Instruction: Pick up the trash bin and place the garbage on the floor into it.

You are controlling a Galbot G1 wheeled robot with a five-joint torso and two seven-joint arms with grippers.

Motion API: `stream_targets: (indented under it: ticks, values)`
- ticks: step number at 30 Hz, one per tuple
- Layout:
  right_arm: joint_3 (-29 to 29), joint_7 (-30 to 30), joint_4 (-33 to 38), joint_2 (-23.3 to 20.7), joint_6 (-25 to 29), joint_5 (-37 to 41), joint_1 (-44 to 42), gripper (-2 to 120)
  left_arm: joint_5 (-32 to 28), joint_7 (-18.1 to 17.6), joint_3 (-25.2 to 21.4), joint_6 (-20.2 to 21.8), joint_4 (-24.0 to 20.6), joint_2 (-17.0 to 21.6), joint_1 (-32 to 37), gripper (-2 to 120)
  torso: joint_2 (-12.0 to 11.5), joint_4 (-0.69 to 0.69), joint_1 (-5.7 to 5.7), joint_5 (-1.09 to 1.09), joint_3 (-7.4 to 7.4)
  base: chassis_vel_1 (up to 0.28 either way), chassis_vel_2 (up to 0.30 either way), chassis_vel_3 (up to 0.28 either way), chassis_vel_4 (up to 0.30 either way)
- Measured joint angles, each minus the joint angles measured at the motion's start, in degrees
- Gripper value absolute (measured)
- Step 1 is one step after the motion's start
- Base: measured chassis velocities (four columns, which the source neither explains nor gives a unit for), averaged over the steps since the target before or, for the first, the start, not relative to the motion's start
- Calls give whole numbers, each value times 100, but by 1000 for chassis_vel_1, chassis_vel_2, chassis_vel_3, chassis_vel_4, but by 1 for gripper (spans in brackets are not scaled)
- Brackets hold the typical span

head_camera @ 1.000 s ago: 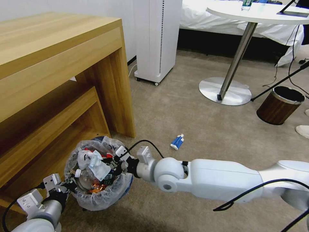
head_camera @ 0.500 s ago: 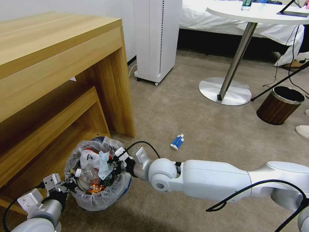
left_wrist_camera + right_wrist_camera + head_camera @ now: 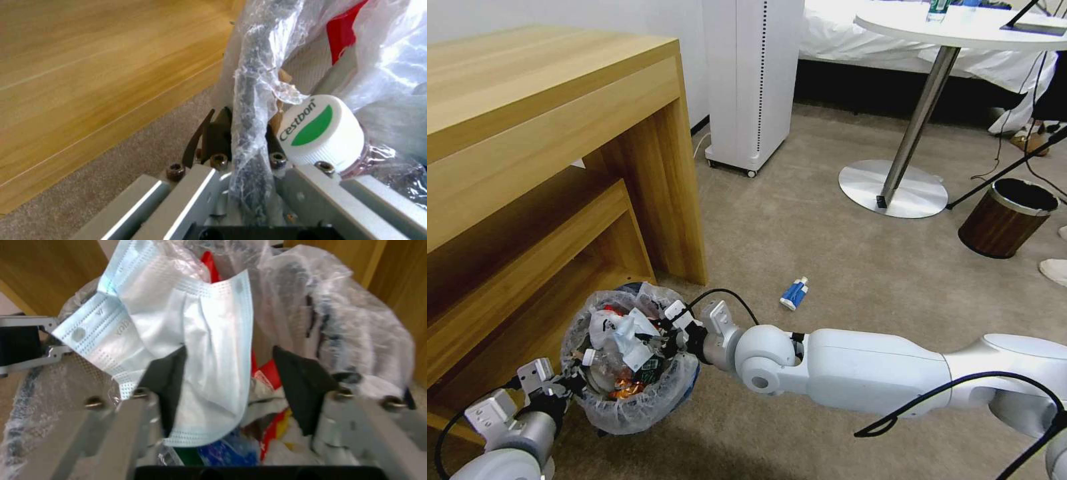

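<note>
Likely, the face mask (image 3: 178,323), draped on one finger of the released right tool (image 3: 236,386), could be dragged out of the trash bin (image 3: 627,407), whose rim is clenched by the left tool (image 3: 242,133).

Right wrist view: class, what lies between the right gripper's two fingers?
A pale blue face mask hangs between the open fingers of the right gripper, over the trash bin, seen in the right wrist view.

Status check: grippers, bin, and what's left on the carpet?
Left gripper clamped on trash bin rim. Right gripper open over bin, face mask released. Blue-white packet on floor.
</note>
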Motion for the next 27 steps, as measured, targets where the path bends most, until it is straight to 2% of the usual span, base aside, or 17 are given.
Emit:
stream_targets:
  ticks: [1, 3, 4, 6, 7, 12, 22, 24, 27]
  values:
    - [30, -1, 34, -41, 12, -30, -8, 63, 1, 1, 0, -1, 13, 2, -2, 1, 0, 0, 0, 0, 0, 0, 0, 0, 0]
    - [64, -5, 55, -77, 21, -59, -18, 67, 2, 0, -1, -1, 19, 3, -1, 1, 0, 0, 0, 0, 0, 0, 0, 0, 0]
    - [112, -12, 86, -111, 28, -75, -35, 74, 2, 0, -1, -1, 24, 5, 0, 1, 0, 0, 0, 0, 0, 0, 0, 0, 0]
    - [134, -13, 101, -127, 31, -80, -43, 75, 2, 1, -1, -2, 26, 5, 1, 1, 0, 0, 0, 0, 0, 0, 0, 0, 0]
    - [196, -27, 141, -165, 58, -118, -65, 84, 4, 1, -1, -2, 29, 5, 4, 1, 0, 0, 0, 0, 0, 0, 0, 0, 0]
    - [309, -87, 270, -278, 136, -204, -116, 99, 6, 0, 2, -2, 30, 13, 4, 1, 0, 0, 0, 0, 0, 0, 0, 0, 0]
    - [319, -239, 253, -234, 307, -358, -148, 100, 25, -1, 20, -2, 24, -12, 14, 1, 0, 0, 0, 0, 0, 0, 0, 0, 0]
    - [530, -655, 263, -297, 887, -621, -226, 100, 25, -1, -2, -2, 21, 12, 32, 1, 0, 1, 0, 0, 0, 0, 0, 0, 0]
    - [802, -788, 388, -472, 1094, -710, -309, 100, 23, -1, -8, -2, 21, 27, 43, 1, -1, 0, 0, 1, 0, 0, 0, 0, 0]
